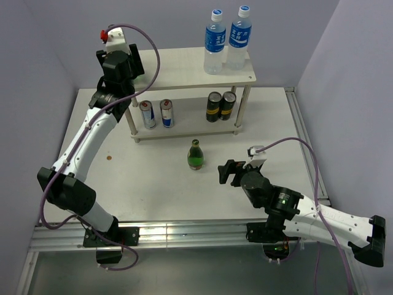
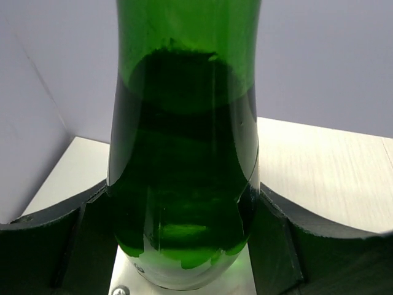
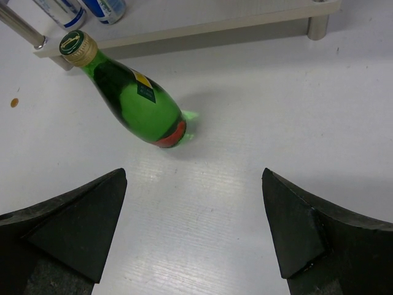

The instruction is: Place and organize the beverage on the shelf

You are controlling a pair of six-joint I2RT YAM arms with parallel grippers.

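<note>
My left gripper (image 1: 121, 62) is shut on a dark green glass bottle (image 2: 184, 153) at the left end of the shelf's (image 1: 178, 66) cream top board (image 2: 325, 178). The gripper hides this bottle in the top view. In the left wrist view the black fingers (image 2: 276, 233) press both of its sides. A second green bottle (image 1: 196, 155) with a gold cap stands on the table in front of the shelf. It also shows in the right wrist view (image 3: 138, 104). My right gripper (image 1: 228, 172) is open and empty, a short way right of it, with its jaws wide apart (image 3: 193, 178).
Two water bottles (image 1: 227, 40) stand at the right end of the top board. On the lower board (image 3: 202, 27) stand two blue-silver cans (image 1: 157, 114) and two black-yellow cans (image 1: 221, 106). A small brown spot (image 1: 108, 158) lies on the table. Walls close in on three sides.
</note>
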